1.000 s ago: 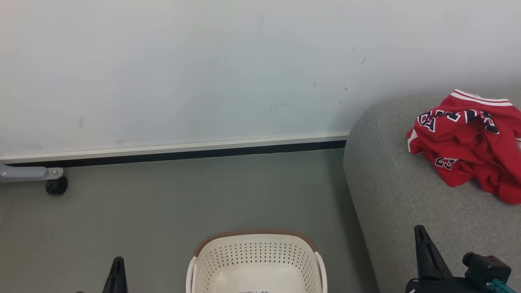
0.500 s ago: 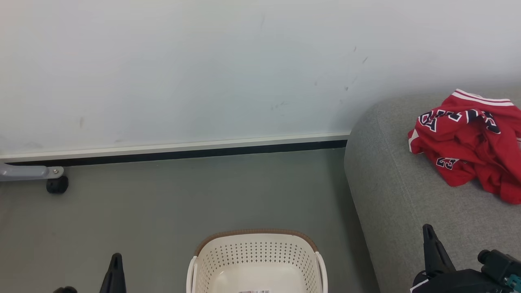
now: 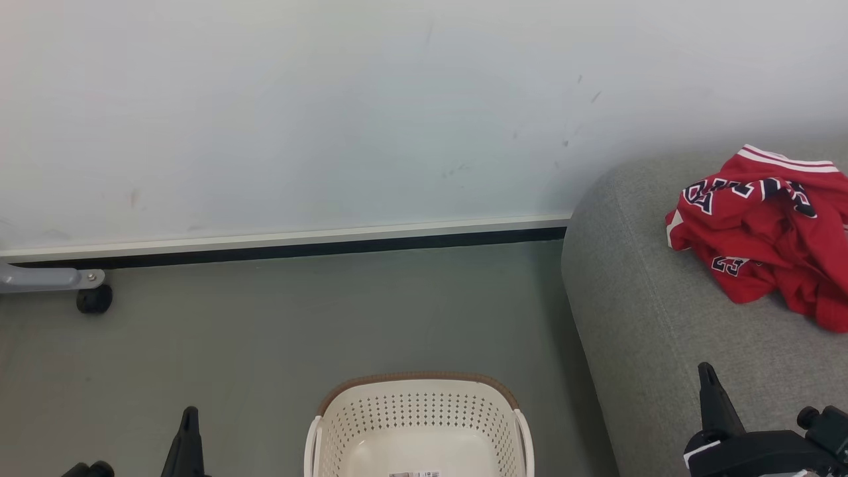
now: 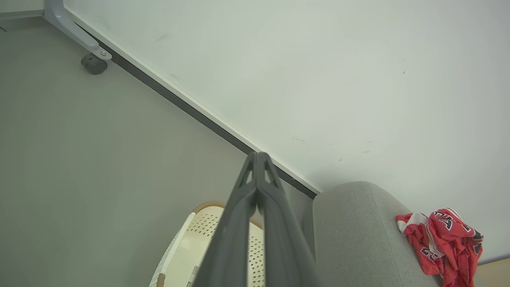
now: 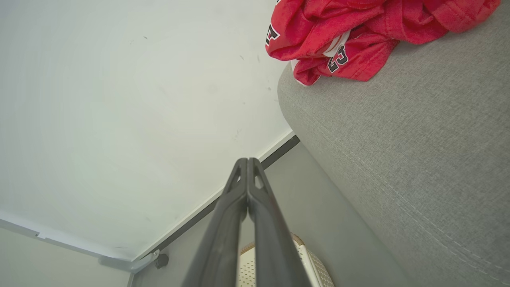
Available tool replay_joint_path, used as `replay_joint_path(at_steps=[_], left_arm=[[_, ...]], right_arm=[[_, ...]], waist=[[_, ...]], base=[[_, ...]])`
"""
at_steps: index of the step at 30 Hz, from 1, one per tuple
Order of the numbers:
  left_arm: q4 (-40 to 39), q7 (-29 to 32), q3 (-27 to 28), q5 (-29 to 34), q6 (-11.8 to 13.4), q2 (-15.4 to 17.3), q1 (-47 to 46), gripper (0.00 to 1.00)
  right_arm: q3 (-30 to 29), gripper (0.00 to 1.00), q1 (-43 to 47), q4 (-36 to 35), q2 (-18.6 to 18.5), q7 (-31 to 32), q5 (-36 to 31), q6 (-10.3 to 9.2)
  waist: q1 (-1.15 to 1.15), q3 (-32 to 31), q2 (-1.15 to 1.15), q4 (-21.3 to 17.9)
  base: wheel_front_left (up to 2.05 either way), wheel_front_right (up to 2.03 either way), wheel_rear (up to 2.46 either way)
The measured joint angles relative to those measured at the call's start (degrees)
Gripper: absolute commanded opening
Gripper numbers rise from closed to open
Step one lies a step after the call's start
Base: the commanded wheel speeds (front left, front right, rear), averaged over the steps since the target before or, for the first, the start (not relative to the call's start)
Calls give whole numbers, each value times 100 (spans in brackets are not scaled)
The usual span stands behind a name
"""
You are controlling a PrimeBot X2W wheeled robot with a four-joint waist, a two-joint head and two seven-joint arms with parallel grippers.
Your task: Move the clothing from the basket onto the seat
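The red clothing lies crumpled on the grey seat at the right, with dark white-edged letters and the number 23 showing; I also see this clothing in both wrist views. The cream basket with its brown rim stands on the floor at the bottom centre, and its visible inside holds no cloth. My left gripper is shut with nothing in it, left of the basket. Over the seat's front part, my right gripper is shut and holds nothing. Shut fingertips show in both wrist views.
A white wall with a dark baseboard runs behind the grey floor. At the far left a grey frame leg on a black caster stands against the wall. A small label lies on the basket's bottom.
My right gripper has shifted slightly to the right. My left gripper has risen slightly. The clothing and basket stay put.
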Motion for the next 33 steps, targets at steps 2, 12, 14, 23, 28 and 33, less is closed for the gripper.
replay_joint_path(at_steps=[2, 12, 14, 23, 28, 33], left_arm=[[24, 41, 26, -130, -20, -11, -30, 0], [140, 227, 124, -814, -167, -55, -187, 0], [156, 258, 146, -999, -170, -66, -213, 0], [263, 434, 247, -1604, -315, -124, -333, 0], [321, 516, 297, -1935, -371, -146, -410, 0], [366, 615, 353, -2281, -426, -175, -471, 0]], right_arm=[[-44, 0, -14, 12, 20, 38, 136, 8], [-278, 0, -32, 96, 105, 224, 846, 152], [-325, 0, -44, 120, 115, 270, 970, 166], [-533, 0, -130, 176, 201, 423, 1617, 304], [-650, 0, -140, 215, 235, 532, 1969, 360], [-765, 0, -153, 255, 285, 622, 2323, 416]], waist=[[0, 2, 0, 2], [0, 10, 0, 11], [0, 12, 0, 13], [0, 20, 0, 22], [0, 24, 0, 26], [0, 28, 0, 31]], base=[[0, 0, 0], [0, 0, 0], [0, 0, 0], [0, 0, 0], [0, 0, 0], [0, 0, 0]])
